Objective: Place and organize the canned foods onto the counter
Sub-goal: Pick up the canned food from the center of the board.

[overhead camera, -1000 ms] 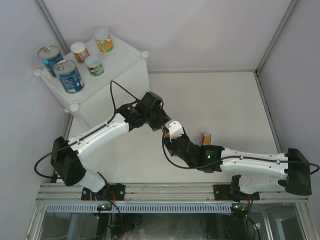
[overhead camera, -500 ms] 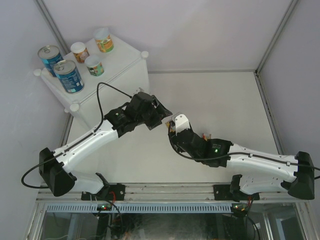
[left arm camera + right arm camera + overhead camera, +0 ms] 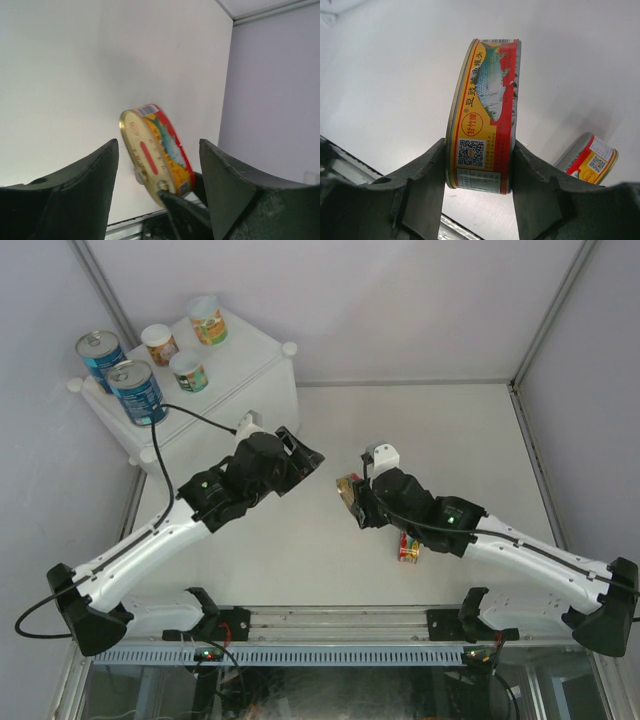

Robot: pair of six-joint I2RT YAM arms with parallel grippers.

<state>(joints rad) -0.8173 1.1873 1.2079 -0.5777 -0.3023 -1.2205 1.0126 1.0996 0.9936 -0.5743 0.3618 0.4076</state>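
Note:
My right gripper [image 3: 479,150] is shut on a flat oval red-and-yellow tin [image 3: 482,115], held on edge above the table. The top view has that tin [image 3: 347,490] at mid-table in the right gripper [image 3: 352,496]. My left gripper [image 3: 310,457] stands open just left of it, apart from it; its wrist view shows the tin [image 3: 155,150] beyond the open left gripper [image 3: 157,146]. A second oval tin [image 3: 409,547] lies on the table by the right arm. On the counter [image 3: 245,360] stand two tall blue cans [image 3: 137,392] and three small cans [image 3: 189,370].
The white counter box fills the far left corner against the wall. Grey walls close the table at the back and right [image 3: 580,390]. A metal rail [image 3: 330,625] runs along the near edge by the arm bases. The second tin [image 3: 587,157] lies right of the held one.
The two grippers were together at mid-table; the left one has opened and drawn back to the left. The right gripper has kept the oval tin and shifted slightly right.

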